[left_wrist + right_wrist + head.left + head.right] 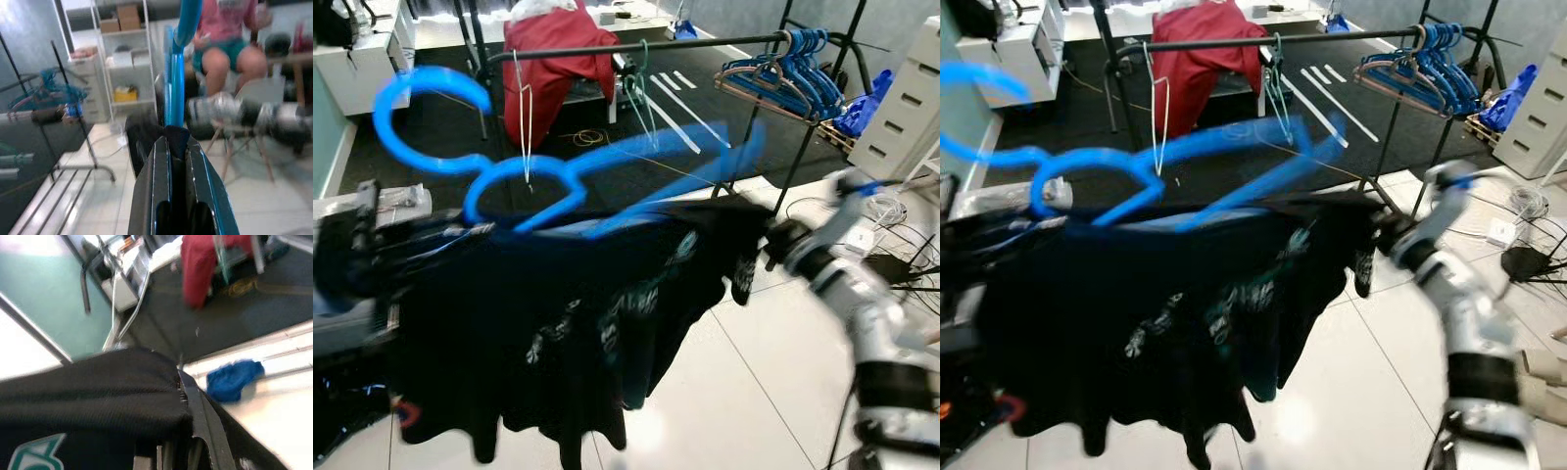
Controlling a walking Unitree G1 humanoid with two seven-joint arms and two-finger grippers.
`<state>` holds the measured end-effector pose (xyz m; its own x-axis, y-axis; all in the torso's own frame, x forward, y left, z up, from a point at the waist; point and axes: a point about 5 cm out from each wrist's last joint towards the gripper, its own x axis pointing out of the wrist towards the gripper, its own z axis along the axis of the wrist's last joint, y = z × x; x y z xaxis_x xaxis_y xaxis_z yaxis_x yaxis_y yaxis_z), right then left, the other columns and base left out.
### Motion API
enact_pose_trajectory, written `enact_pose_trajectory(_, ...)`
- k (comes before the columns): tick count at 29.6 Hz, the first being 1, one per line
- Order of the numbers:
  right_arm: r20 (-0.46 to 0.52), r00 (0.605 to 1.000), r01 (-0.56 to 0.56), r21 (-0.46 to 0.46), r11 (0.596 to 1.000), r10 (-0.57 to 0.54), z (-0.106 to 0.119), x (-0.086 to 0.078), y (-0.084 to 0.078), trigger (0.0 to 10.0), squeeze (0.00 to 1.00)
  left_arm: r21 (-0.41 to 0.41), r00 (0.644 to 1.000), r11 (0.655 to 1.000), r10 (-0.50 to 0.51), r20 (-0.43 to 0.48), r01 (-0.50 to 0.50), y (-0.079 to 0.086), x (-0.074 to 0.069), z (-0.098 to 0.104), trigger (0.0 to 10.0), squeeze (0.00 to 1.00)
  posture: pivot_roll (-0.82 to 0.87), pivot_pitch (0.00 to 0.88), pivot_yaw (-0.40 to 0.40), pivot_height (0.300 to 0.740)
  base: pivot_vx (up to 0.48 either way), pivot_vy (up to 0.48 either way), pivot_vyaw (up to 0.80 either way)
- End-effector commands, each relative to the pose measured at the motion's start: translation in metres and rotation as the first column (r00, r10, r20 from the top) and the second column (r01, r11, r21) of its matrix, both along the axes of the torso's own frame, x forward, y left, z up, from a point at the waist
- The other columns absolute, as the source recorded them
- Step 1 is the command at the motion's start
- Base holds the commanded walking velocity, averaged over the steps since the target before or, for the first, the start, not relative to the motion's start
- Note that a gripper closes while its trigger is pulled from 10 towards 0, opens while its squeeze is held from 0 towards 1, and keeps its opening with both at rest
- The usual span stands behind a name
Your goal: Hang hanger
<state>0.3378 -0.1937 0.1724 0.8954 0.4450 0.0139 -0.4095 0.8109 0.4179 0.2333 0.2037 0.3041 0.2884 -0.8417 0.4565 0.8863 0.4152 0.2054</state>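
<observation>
1. Left gripper (177, 147) is clamped on the blue hanger (538, 181) near its neck; in the left wrist view the two black fingers (154, 181) press flat against the blue plastic rising between them.
2. Right gripper (183, 431) looks pinched on the far shoulder of the black T-shirt (578, 313), with cloth bunched between its fingers, though motion blur makes that hard to confirm.
3. To do the step well, keep both grips firm. Lift the hook above the clothes rail (636, 46), which stands beyond the shirt. Bring the hook's open side over the bar in the free stretch between the white wire hanger (525, 117) and the bunch of blue hangers (783, 73), then lower it until the rail takes the weight. Only then let go.
4. The blue hanger is thick plastic with a big curled hook, tilted and smeared by motion. It is in front of the rail and not yet on it. The T-shirt, with a pale print, hangs stretched between the two grippers, so it may swing.
</observation>
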Motion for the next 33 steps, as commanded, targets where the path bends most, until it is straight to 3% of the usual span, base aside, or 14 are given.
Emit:
enact_pose_trajectory(1, 0.024, 0.999, -0.044, -0.037, 0.998, 0.045, 0.005, 0.0, 0.019, 0.0, 0.0, -0.086, 1.0, 0.996, 0.012, -0.01, -0.013, -0.015, 0.004, 0.004, 10.0, 0.0, -0.07, 0.071, -0.018, 0.74, 0.0, 0.0, 0.0)
enact_pose_trajectory(2, 0.046, 0.997, -0.052, -0.043, 0.998, 0.054, 0.007, 0.001, 0.028, 0.0, 0.0, -0.213, 0.999, 0.977, 0.015, -0.045, -0.024, -0.03, 0.012, 0.005, 10.0, 0.0, -0.07, 0.071, -0.018, 0.74, 0.0, 0.0, 0.0)
enact_pose_trajectory(3, 0.046, 0.997, -0.052, -0.043, 0.998, 0.054, 0.007, 0.001, 0.028, 0.0, 0.0, -0.213, 0.999, 0.977, 0.015, -0.045, -0.024, -0.03, 0.012, 0.005, 10.0, 0.0, -0.07, 0.071, -0.018, 0.74, 0.0, 0.0, 0.0)
enact_pose_trajectory(5, 0.083, 0.994, -0.065, -0.016, 0.998, 0.067, 0.015, 0.006, 0.042, 0.0, 0.0, -0.471, 0.986, 0.876, 0.023, -0.165, -0.099, -0.059, 0.03, 0.005, 10.0, 0.0, -0.07, 0.067, -0.025, 0.74, 0.0, 0.0, 0.0)
enact_pose_trajectory(7, 0.113, 0.988, -0.101, -0.004, 0.995, 0.101, 0.022, 0.007, 0.055, 0.0, 0.0, -0.587, 0.958, 0.788, 0.011, -0.287, -0.184, -0.082, 0.044, 0.0, 10.0, 0.0, -0.07, 0.067, -0.026, 0.74, 0.0, 0.0, 0.0)
enact_pose_trajectory(13, 0.122, 0.975, -0.186, -0.004, 0.982, 0.186, 0.023, 0.0, 0.075, 0.0, 0.0, -0.557, 0.921, 0.768, 0.107, -0.376, -0.316, -0.111, 0.058, -0.005, 10.0, 0.0, -0.07, 0.066, -0.024, 0.74, 0.0, 0.0, 0.0)
enact_pose_trajectory(18, 0.108, 0.959, -0.261, -0.021, 0.965, 0.262, 0.017, -0.012, 0.086, 0.0, 0.0, -0.491, 0.887, 0.753, 0.273, -0.372, -0.438, -0.105, 0.069, -0.003, 10.0, 0.0, -0.07, 0.068, -0.019, 0.74, 0.0, 0.0, 0.0)
enact_pose_trajectory(24, 0.061, 0.807, -0.579, -0.117, 0.807, 0.588, 0.002, -0.056, 0.113, 0.0, 0.0, -0.505, 0.842, 0.678, 0.372, -0.39, -0.533, -0.094, 0.077, 0.001, 10.0, 0.0, -0.08, 0.07, -0.02, 0.74, 0.0, 0.0, 0.0)
enact_pose_trajectory(27, 0.053, 0.798, -0.591, -0.125, 0.797, 0.6, 0.001, -0.059, 0.113, 0.0, 0.0, -0.507, 0.841, 0.674, 0.381, -0.385, -0.537, -0.094, 0.077, 0.002, 10.0, 0.0, -0.08, 0.07, -0.02, 0.74, 0.0, 0.0, 0.0)
enact_pose_trajectory(28, 0.034, 0.832, -0.545, -0.128, 0.828, 0.553, 0.0, -0.053, 0.107, 10.0, 0.0, -0.491, 0.851, 0.696, 0.393, -0.349, -0.524, -0.096, 0.075, 0.003, 10.0, 0.0, -0.08, 0.07, -0.021, 0.74, 0.0, 0.0, 0.0)
enact_pose_trajectory(29, 0.034, 0.832, -0.545, -0.128, 0.828, 0.553, 0.0, -0.053, 0.107, 10.0, 0.0, -0.491, 0.851, 0.696, 0.393, -0.349, -0.524, -0.096, 0.075, 0.003, 10.0, 0.0, -0.08, 0.07, -0.021, 0.74, 0.0, 0.0, 0.0)
enact_pose_trajectory(31, 0.042, 0.918, -0.388, -0.111, 0.915, 0.394, 0.004, -0.035, 0.091, 10.0, 0.0, -0.439, 0.87, 0.751, 0.421, -0.258, -0.493, -0.099, 0.071, 0.004, 10.0, 0.0, -0.08, 0.071, -0.022, 0.74, 0.0, 0.0, 0.0)
enact_pose_trajectory(32, 0.055, 0.929, -0.356, -0.128, 0.926, 0.365, 0.006, -0.031, 0.083, 10.0, 1.0, -0.406, 0.878, 0.779, 0.43, -0.21, -0.479, -0.1, 0.069, 0.005, 10.0, 0.0, -0.08, 0.069, -0.022, 0.74, 0.0, 0.0, 0.0)
enact_pose_trajectory(33, 0.064, 0.933, -0.344, -0.14, 0.929, 0.355, 0.009, -0.029, 0.077, 10.0, 1.0, -0.372, 0.883, 0.801, 0.439, -0.169, -0.469, -0.1, 0.068, 0.005, 10.0, 0.0, -0.08, 0.067, -0.022, 0.74, 0.0, 0.0, 0.0)
